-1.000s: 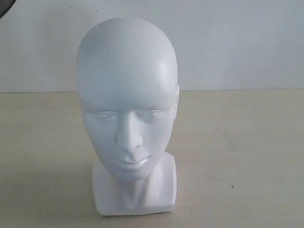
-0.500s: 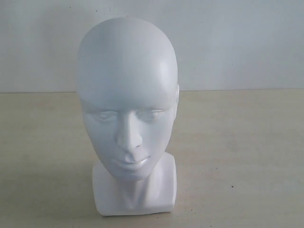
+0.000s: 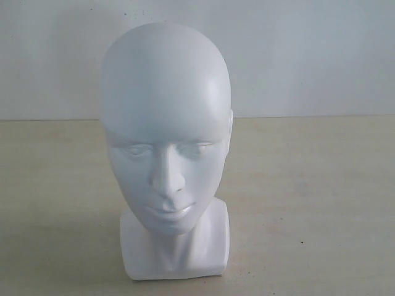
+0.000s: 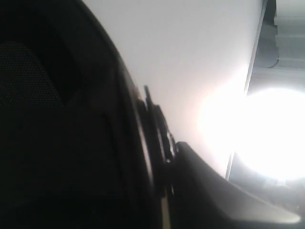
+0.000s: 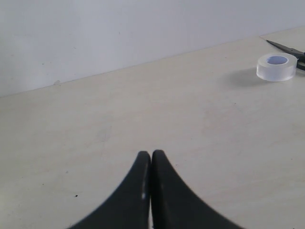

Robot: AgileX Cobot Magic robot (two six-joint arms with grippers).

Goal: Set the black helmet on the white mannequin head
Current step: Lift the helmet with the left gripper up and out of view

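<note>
Two black right gripper [image 5: 151, 156] fingers are pressed together, empty. Matte black rounded helmet [image 4: 57, 133] sits hard against the left gripper, grip unreadable. Centre it over the bare glossy white mannequin head [image 3: 165, 129], lowering level.

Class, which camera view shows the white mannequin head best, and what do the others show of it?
The exterior view: the white mannequin head stands whole, facing the camera. Neither wrist view shows it: the left holds dark blurred shapes, the right shows table and the shut right gripper.
</note>
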